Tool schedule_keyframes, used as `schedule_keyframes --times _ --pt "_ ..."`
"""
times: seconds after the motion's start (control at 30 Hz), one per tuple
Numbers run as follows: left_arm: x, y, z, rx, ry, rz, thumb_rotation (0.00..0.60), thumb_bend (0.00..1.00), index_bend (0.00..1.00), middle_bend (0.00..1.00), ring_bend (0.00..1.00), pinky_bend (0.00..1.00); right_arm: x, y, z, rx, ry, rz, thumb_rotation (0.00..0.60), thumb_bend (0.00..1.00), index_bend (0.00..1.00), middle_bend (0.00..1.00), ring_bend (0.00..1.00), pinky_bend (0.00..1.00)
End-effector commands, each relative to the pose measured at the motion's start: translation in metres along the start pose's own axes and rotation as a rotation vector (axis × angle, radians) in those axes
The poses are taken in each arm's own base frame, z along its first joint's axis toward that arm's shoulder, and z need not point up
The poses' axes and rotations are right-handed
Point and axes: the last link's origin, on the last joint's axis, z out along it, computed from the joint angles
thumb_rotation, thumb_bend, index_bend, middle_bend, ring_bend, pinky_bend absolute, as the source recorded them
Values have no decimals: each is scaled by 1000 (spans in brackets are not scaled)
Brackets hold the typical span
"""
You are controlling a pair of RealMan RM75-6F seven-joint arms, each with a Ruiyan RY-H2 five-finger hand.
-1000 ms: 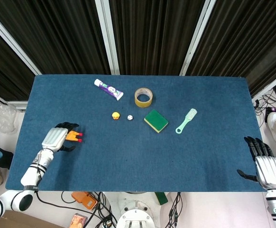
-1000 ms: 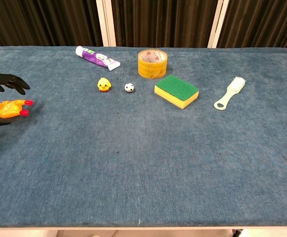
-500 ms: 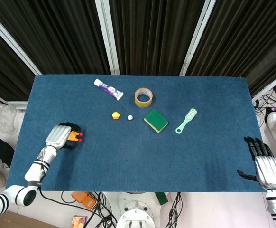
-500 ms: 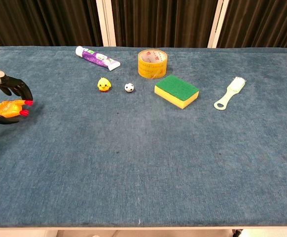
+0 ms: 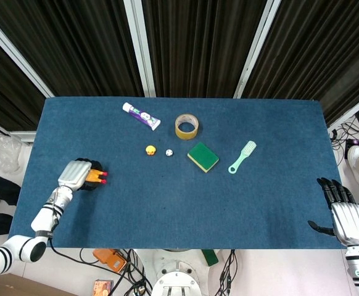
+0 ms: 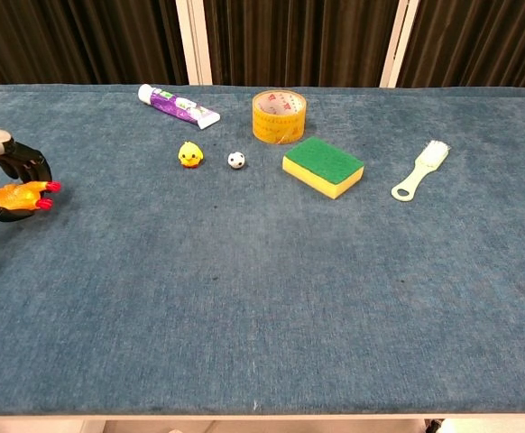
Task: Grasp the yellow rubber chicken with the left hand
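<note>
The yellow rubber chicken (image 5: 97, 177) (image 6: 21, 195), orange-yellow with red feet, lies at the left edge of the blue table (image 5: 179, 209). My left hand (image 5: 74, 175) (image 6: 6, 166) grips it, black fingers curled over and under its body; only the red feet and part of the body stick out. My right hand (image 5: 343, 213) hangs off the table's near right corner with its fingers spread, holding nothing; the chest view does not show it.
Further back lie a toothpaste tube (image 5: 141, 116), a tape roll (image 5: 186, 126), a small yellow duck (image 5: 150, 150), a tiny ball (image 5: 169, 152), a green-and-yellow sponge (image 5: 203, 157) and a pale green brush (image 5: 243, 156).
The left hand's fingers, spread around the chicken a second ago, have closed around its body. The right hand has not moved.
</note>
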Motion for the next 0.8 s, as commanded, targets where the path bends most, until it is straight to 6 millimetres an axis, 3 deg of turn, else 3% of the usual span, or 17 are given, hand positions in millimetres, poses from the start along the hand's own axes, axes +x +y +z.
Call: schedule_keyframes --times 0.03,0.2,0.33,0.57,0.8 --pt "-1 -5 -1 7 -8 -9 600 280 424 412 324 273 0 0 0 0 -1 -1 600 214 25 125 94 147" --pt "0 -12 -3 14 -9 2 600 334 457 442 355 305 0 -1 0 1 1 0 600 214 28 125 94 157" --pt "2 -14 -3 11 4 -6 600 425 574 541 467 496 0 -1 0 2 2 1 600 214 35 125 95 173" --pt "9 -17 -5 16 19 -10 600 443 605 553 487 536 0 -1 0 4 3 1 600 213 44 125 96 193" --pt "30 -9 -10 -19 72 72 600 443 606 553 487 536 0 -1 0 5 3 2 600 213 47 125 96 208"
